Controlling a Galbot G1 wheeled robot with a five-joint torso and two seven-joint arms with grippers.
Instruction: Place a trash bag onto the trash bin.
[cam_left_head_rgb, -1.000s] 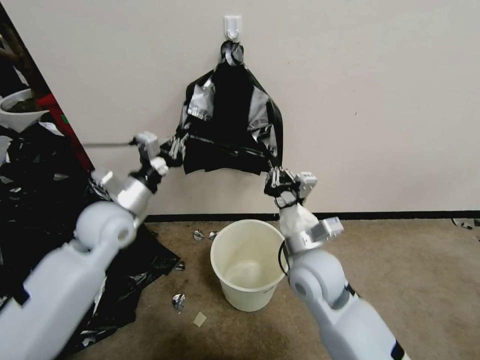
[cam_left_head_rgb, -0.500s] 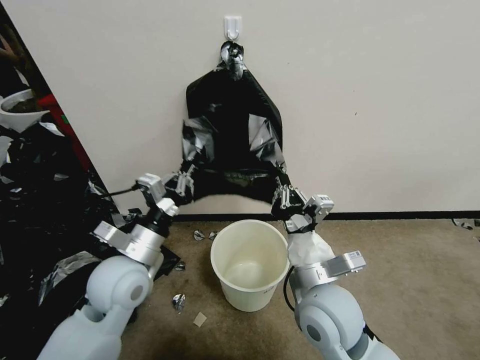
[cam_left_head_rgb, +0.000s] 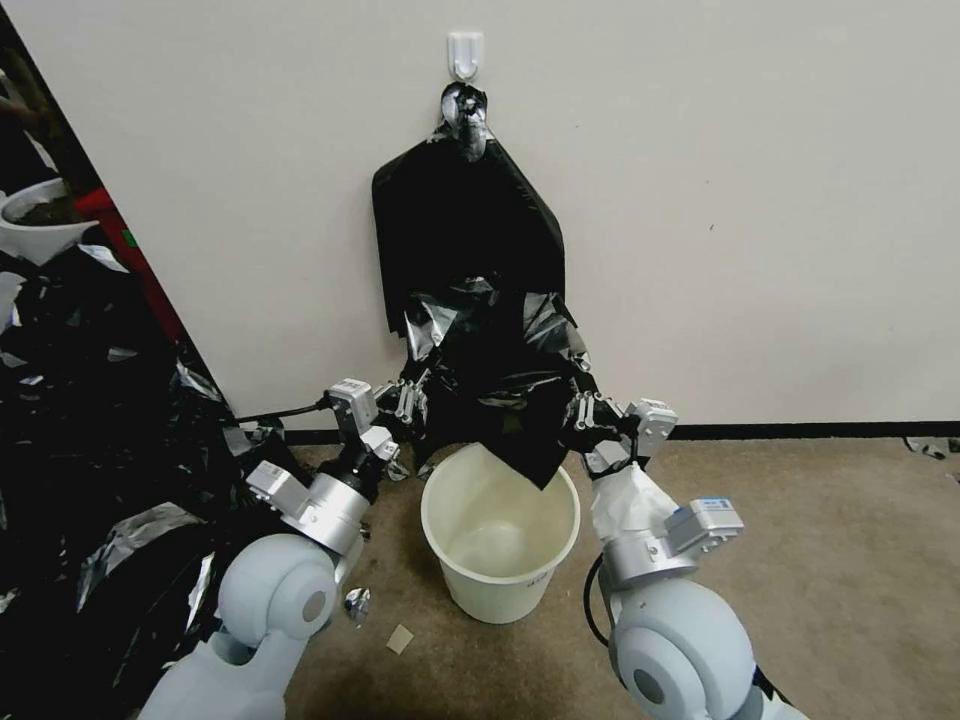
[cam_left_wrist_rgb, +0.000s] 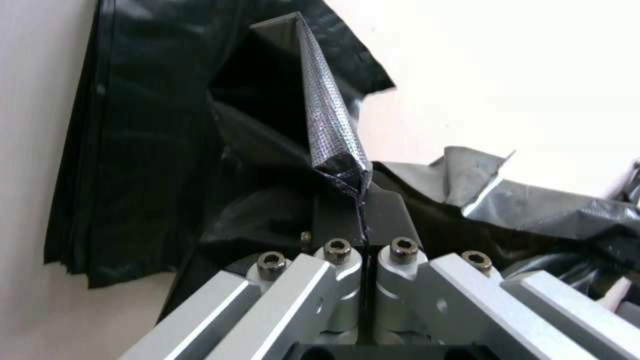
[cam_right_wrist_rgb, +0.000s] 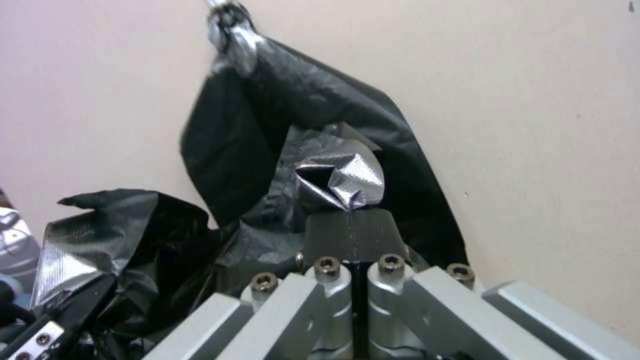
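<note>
The trash bag hangs crumpled between my two grippers, just above the trash bin, and its lower corner dips into the bin's open mouth. At the bag's left edge, over the bin's left rim, my left gripper is shut on the plastic. My right gripper is shut on the right edge, over the right rim. In the left wrist view the gripper pinches a fold of the bag. The right wrist view shows the gripper clamped on a glossy fold.
A flat bundle of black bags hangs from a white wall hook right behind the bin. A heap of black plastic and a white pot lie to the left. Scraps dot the carpet, with free floor on the right.
Both grippers have come away from the wall and a little down, drawing the bag down off the bundle. Its corner now hangs into the bin.
</note>
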